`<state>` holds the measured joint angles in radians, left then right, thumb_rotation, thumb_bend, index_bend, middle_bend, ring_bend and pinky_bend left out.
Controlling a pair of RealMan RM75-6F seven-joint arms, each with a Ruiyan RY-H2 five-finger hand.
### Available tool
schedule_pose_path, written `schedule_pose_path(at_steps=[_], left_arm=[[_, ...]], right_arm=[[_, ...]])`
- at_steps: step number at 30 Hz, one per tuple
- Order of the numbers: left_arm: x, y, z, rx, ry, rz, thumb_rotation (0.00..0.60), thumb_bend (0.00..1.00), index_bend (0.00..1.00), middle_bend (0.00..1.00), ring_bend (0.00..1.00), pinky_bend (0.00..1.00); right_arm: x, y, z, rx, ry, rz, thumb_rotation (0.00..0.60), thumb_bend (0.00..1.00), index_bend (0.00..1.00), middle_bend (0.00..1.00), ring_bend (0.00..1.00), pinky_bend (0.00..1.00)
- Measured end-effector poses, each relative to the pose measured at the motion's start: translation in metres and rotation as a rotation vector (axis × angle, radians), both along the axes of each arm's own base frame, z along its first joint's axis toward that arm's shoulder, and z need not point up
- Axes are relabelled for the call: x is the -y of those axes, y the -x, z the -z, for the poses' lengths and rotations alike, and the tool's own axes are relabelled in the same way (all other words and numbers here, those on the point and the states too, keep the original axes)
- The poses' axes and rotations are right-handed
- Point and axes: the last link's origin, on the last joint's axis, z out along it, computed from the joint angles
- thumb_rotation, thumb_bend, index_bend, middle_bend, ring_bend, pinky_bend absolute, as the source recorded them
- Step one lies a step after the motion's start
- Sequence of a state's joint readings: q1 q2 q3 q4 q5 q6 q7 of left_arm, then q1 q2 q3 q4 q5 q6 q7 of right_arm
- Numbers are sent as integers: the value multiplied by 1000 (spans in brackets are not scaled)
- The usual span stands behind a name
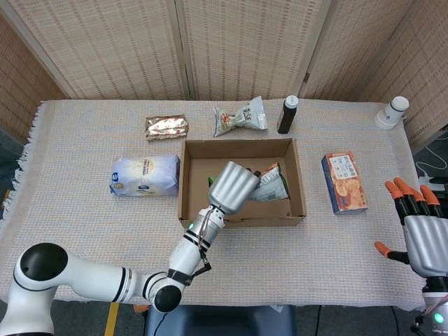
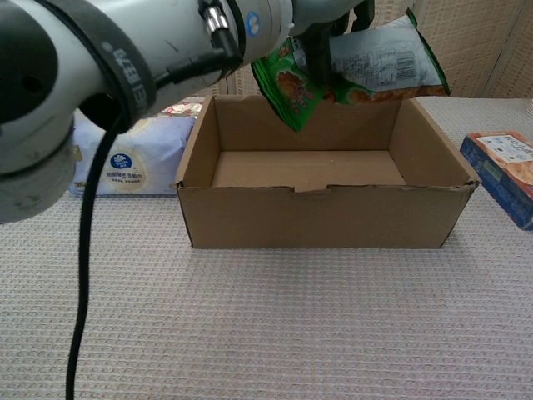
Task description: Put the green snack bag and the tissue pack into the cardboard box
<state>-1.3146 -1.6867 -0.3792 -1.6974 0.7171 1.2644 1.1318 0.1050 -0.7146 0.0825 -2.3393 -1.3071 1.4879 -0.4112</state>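
Note:
My left hand [image 1: 234, 186] grips the green snack bag [image 1: 271, 186] and holds it in the air over the middle of the open cardboard box [image 1: 301, 203]. In the chest view the bag [image 2: 366, 71] hangs above the box's [image 2: 316, 217] rim, with the left hand [image 2: 321, 33] clasping its top. The tissue pack [image 1: 145, 176], pale blue and white, lies on the cloth just left of the box; it shows partly behind my arm [image 2: 125, 158]. My right hand [image 1: 423, 234] stays open at the table's near right, fingers spread, holding nothing.
Behind the box lie a gold snack packet [image 1: 166, 127], a pale snack bag [image 1: 240, 117] and a dark bottle [image 1: 288, 115]. A blue biscuit box [image 1: 344, 183] sits right of the box. A white cup [image 1: 392, 112] stands at the far right corner.

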Motion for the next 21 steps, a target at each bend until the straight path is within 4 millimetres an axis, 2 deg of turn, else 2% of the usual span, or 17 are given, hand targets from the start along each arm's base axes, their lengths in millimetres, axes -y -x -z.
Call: schedule_pose_path(at_steps=[3,6,7,8,9,11,13,14,21], left_arm=[[-6,0,5,45,-25,23,600,441,757,838,740,823],[-14,4,10,81,-46,31,600,388,637,711,635,745],[-17,7,12,81,-51,26,600,353,552,622,557,678],[-20,10,14,76,-52,21,600,308,408,482,427,553],[-21,12,15,68,-49,18,600,286,311,396,342,460],[-24,17,17,43,-33,1,600,239,57,149,100,194],[-27,23,18,19,-13,-29,600,216,0,28,11,83],[-29,25,17,10,-3,-42,600,208,0,1,0,54],[-36,35,4,-8,-16,-63,600,202,0,0,0,41]], right_arm=[[0,2,0,-2,0,7,600,3,33,9,0,0],[1,2,0,-5,2,9,600,4,32,9,0,0],[1,2,0,-6,3,10,600,4,33,9,0,0],[2,3,0,-6,3,10,600,4,32,9,0,0],[2,3,0,-7,3,11,600,3,32,9,0,0],[2,3,1,-8,3,12,600,4,32,9,0,0],[3,4,1,-9,0,14,600,4,33,9,0,0],[3,4,2,-8,-1,14,600,4,33,9,0,0],[3,4,2,-8,-6,16,600,4,33,9,0,0]])
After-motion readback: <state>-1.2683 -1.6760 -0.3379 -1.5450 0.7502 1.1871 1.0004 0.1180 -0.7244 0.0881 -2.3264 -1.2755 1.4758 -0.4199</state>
